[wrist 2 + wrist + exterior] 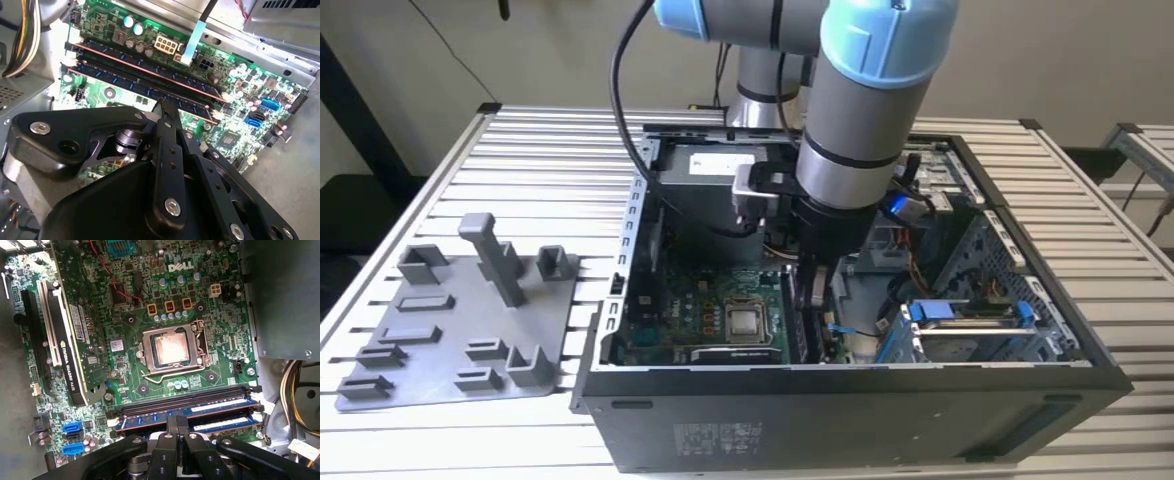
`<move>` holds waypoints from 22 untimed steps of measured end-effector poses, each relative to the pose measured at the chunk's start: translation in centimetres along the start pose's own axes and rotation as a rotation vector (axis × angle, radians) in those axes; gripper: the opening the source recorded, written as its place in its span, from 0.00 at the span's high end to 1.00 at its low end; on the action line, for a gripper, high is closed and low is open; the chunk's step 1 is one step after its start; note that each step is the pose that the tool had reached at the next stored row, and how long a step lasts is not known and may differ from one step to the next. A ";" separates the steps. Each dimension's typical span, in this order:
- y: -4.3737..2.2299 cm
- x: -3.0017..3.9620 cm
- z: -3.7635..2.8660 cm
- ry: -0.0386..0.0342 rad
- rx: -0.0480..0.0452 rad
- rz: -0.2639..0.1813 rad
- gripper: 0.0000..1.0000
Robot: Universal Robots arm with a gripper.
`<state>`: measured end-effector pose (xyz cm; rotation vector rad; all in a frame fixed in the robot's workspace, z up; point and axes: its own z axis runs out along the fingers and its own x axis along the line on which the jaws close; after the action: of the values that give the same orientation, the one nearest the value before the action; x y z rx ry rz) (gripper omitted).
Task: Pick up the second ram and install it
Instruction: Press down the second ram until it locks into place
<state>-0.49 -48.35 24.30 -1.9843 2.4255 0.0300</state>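
My gripper (811, 305) reaches down into the open PC case (854, 378), over the memory slots beside the processor socket (170, 350). The second ram (145, 421) (115, 82), a long dark stick with a row of chips, stands in a slot on the motherboard. In both wrist views the gripper (178, 419) (167, 106) is shut, its tip resting on the stick's top edge near the middle. Another memory stick (225, 426) (150, 70) sits in the neighbouring slot on the side away from the processor. On the processor side an empty black slot (185, 399) runs alongside.
A grey plastic tray (454, 335) with upright posts lies on the slatted table at the exterior view's left. Inside the case, a graphics card (65, 340), cable bundles (295, 400), a blue drive bay (967, 315) and the power supply (720, 180) crowd around the arm.
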 end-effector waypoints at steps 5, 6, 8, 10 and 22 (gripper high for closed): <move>0.00 0.25 0.39 0.0000 0.0000 -0.002 0.89; 0.00 0.26 0.55 0.0001 0.0000 -0.002 0.89; -0.01 0.27 0.86 0.0001 0.0000 -0.002 0.89; -0.01 0.27 1.05 0.0002 -0.0001 -0.002 0.89; -0.02 0.29 2.05 0.0007 -0.0017 -0.002 0.89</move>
<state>-0.54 -48.60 22.25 -1.9878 2.4246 0.0315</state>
